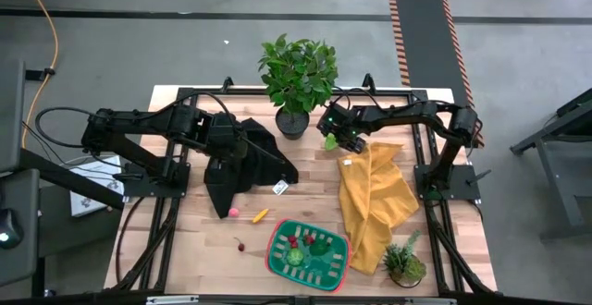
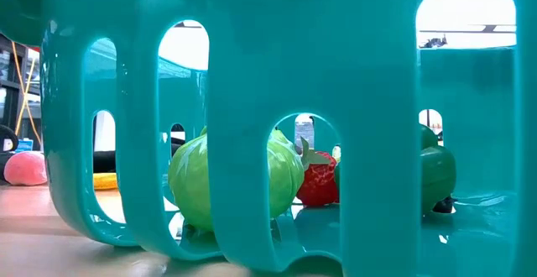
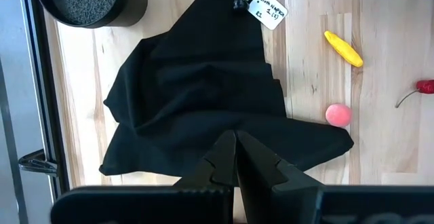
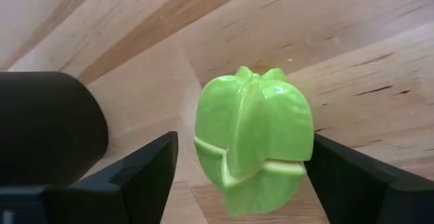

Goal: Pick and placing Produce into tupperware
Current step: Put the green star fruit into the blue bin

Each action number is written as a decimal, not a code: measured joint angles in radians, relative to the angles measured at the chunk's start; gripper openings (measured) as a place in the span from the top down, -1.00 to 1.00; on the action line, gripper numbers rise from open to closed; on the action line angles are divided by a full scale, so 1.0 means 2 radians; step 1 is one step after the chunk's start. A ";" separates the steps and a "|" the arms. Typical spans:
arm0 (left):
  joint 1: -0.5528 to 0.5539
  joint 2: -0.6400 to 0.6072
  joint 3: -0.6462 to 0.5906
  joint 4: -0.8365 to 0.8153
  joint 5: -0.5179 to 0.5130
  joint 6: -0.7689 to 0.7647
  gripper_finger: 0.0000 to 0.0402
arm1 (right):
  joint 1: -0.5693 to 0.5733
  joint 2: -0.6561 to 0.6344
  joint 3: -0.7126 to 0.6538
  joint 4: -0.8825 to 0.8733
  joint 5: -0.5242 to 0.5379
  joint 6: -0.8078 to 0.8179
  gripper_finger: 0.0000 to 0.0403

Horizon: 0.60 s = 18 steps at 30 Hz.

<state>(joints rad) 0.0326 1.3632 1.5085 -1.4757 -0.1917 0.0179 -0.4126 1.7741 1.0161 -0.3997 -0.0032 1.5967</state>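
reaching out over the back of the table with the right gripper [image 1: 332, 140], just beside the plant pot [image 1: 292, 122] and the yellow cloth [image 1: 374, 203], jaws standing wide apart on both sides of a light green ribbed fruit [image 4: 254, 139], not squeezing it. keeping the left gripper [image 3: 235, 157] high over the black cloth [image 3: 203, 102], fingers pressed together, holding nothing. sitting at the front edge, the tupperware [image 1: 278, 259] holding some produce already, with a pink ball [image 1: 235, 213], a yellow piece [image 1: 261, 215] and a red cherry [image 1: 240, 245] lying on the wood nearby.
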 joint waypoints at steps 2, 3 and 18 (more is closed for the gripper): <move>0.000 0.000 0.000 0.000 0.000 0.000 0.97 | 0.000 0.000 0.000 0.001 0.000 0.000 -0.44; 0.000 0.000 0.000 0.000 0.000 0.000 0.97 | 0.000 0.000 0.000 0.001 0.000 0.000 -0.43; 0.000 0.000 0.000 -0.008 0.000 0.000 0.97 | 0.000 0.000 0.000 0.001 0.000 0.013 -0.31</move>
<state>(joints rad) 0.0324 1.3632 1.5085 -1.4921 -0.1915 0.0177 -0.4126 1.7741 1.0163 -0.3981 -0.0029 1.6233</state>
